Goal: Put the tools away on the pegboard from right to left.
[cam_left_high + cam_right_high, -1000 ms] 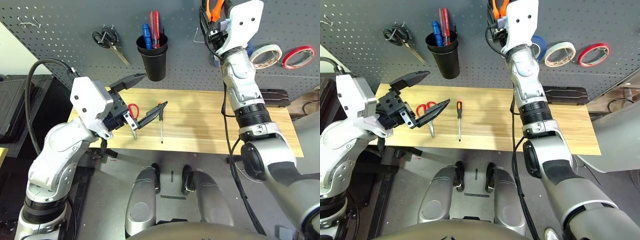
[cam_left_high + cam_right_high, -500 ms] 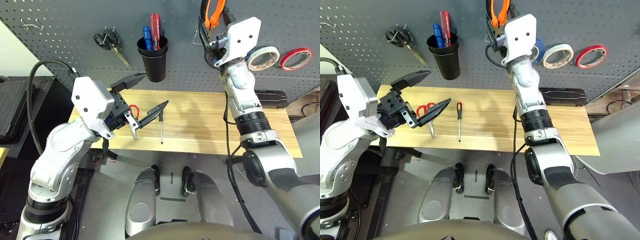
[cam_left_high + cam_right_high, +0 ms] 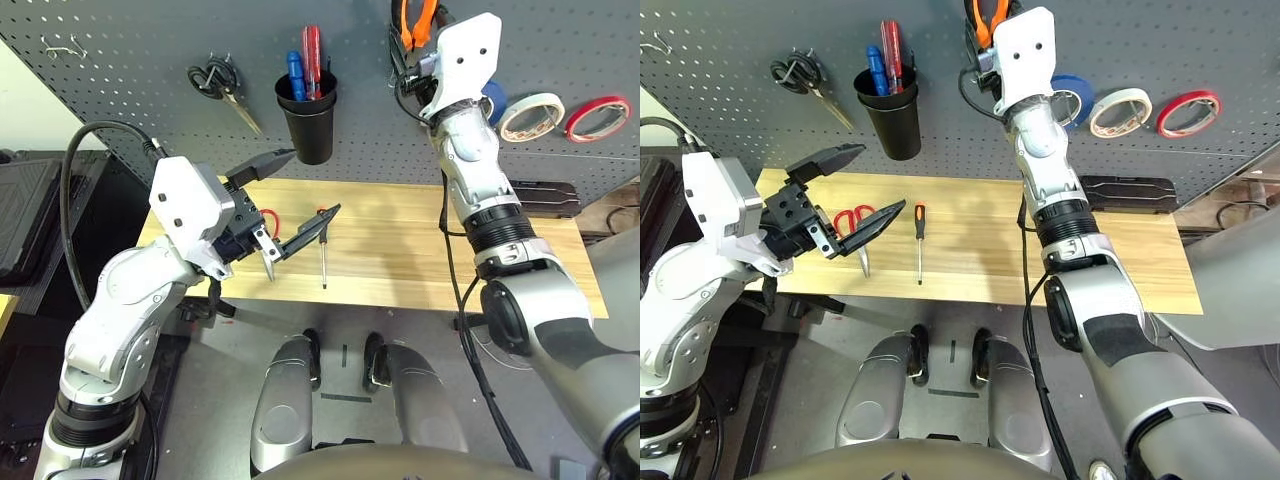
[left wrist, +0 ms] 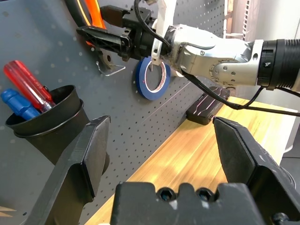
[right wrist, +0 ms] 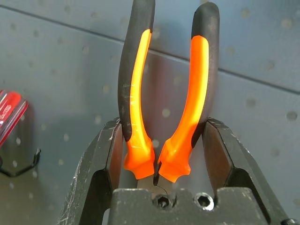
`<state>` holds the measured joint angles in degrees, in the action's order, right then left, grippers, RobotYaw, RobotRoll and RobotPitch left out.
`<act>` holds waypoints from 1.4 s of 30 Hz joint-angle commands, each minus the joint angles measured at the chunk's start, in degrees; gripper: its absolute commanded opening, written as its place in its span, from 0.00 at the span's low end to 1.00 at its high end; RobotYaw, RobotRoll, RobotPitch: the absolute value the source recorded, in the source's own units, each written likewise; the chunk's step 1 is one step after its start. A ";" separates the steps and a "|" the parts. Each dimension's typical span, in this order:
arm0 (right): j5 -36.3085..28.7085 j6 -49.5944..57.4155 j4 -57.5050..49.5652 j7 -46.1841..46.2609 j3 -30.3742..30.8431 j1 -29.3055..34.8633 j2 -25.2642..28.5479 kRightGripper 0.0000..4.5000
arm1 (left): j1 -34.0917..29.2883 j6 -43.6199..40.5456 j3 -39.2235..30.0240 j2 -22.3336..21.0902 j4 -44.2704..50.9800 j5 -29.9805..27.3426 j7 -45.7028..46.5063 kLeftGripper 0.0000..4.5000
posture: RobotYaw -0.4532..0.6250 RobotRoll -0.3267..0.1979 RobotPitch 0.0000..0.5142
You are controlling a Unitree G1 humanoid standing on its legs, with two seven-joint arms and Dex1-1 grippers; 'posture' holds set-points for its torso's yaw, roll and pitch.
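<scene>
right gripper (image 5: 161,154): fingers clamped on pliers (image 5: 164,98) at pegboard (image 3: 120,60)
left gripper (image 3: 285,195): fingers wide open, empty
risk: pliers miss hook (image 4: 110,70), drop

Orange-and-black pliers (image 5: 164,103) are standing handles-up against the grey pegboard (image 3: 120,40); whitish tape roll (image 3: 531,115) is hanging there; red-handled scissors (image 3: 853,222) and slim screwdriver (image 3: 919,240) are lying on the desk (image 3: 1120,255).

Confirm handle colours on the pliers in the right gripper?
Orange with black outer grips, on the pliers; clearest in the right wrist view.
</scene>
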<state>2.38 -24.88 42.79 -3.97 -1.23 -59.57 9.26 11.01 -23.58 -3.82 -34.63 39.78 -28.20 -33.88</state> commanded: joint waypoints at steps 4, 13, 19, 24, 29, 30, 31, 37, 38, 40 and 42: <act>-1.27 1.53 2.18 -0.40 -0.94 1.04 -0.84 0.61 | -0.65 0.33 0.85 0.37 1.80 0.49 0.26 1.00 | 0.64 0.62 0.42; -1.63 5.65 -0.34 -1.19 -0.97 3.80 -1.07 0.69 | -0.74 0.42 1.06 0.43 1.65 0.48 0.11 1.00 | 0.64 0.62 0.43; -0.60 1.50 -9.98 -2.67 -0.53 9.67 1.80 0.99 | -0.89 0.50 0.89 0.22 1.58 0.46 -0.08 1.00 | 0.64 0.62 0.43; -2.74 5.45 -26.69 -8.68 0.66 20.98 5.37 0.99 | -1.71 0.65 0.22 -0.16 1.55 0.63 0.00 1.00 | 0.64 0.62 0.45; -7.48 17.69 -41.86 -16.05 0.70 29.04 9.90 0.99 | -3.45 0.85 -0.72 -0.60 1.41 0.53 -0.16 1.00 | 0.63 0.62 0.47; -8.26 20.82 -44.30 -17.87 0.92 30.43 11.37 0.99 | -3.82 0.93 -0.85 -0.63 1.30 0.61 -0.13 1.00 | 0.63 0.62 0.48; -8.95 23.71 -46.10 -19.29 1.05 31.62 12.64 0.99 | -4.15 1.12 -0.92 -0.62 1.15 0.74 -0.13 1.00 | 0.63 0.62 0.48; -12.64 37.84 -50.08 -29.06 1.41 38.56 21.01 0.99 | -6.24 1.81 -0.73 -0.34 0.10 2.96 0.73 1.00 | 0.63 0.62 0.50; -13.04 39.31 -50.09 -30.67 1.54 39.55 22.29 0.99 | -6.55 1.87 -0.69 -0.31 -0.10 3.40 0.89 1.00 | 0.63 0.62 0.50; -14.03 42.35 -49.94 -33.68 1.76 41.42 24.65 0.99 | -7.13 2.14 -0.45 -0.15 -0.93 4.69 1.50 1.00 | 0.63 0.62 0.50; -13.81 42.41 -49.46 -36.58 2.20 43.03 26.69 0.99 | -7.55 2.76 -0.23 0.09 -1.67 5.46 1.54 1.00 | 0.62 0.62 0.50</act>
<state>-10.74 16.59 -6.58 -38.25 -0.02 -17.71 34.79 4.35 -21.62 -4.49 -34.72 39.11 -24.03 -32.38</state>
